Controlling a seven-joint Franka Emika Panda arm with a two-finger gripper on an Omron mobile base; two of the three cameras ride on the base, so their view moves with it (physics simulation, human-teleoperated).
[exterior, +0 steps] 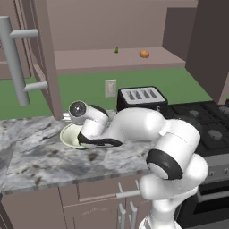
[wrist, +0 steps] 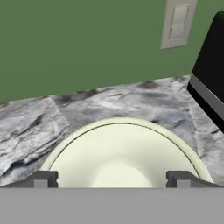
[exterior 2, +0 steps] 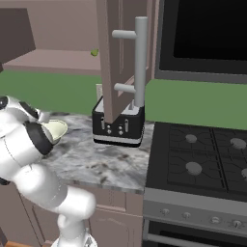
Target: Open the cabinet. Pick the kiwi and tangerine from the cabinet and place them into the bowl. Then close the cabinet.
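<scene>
The cabinet (exterior: 44, 58) stands open, its doors swung out to both sides. On its shelf lies the orange tangerine (exterior: 144, 53). The kiwi is out of view. The pale cream-green bowl (exterior: 69, 134) sits on the marble counter left of the toaster, partly covered by my hand; it also appears in the right base view (exterior 2: 55, 129). In the hand view my gripper (wrist: 111, 179) hangs open right over the bowl (wrist: 118, 144), its fingertips (wrist: 41, 179) wide apart above the rim with nothing between them. The bowl's bottom shows between them.
A tiny green object (exterior: 116, 50) lies on the shelf left of the tangerine. A black toaster (exterior: 141, 98) stands right of the bowl, under the open door (exterior 2: 116, 62) with its bar handle (exterior 2: 140, 62). A wall outlet (wrist: 177, 24) is behind. The stove (exterior 2: 202, 164) lies to the right.
</scene>
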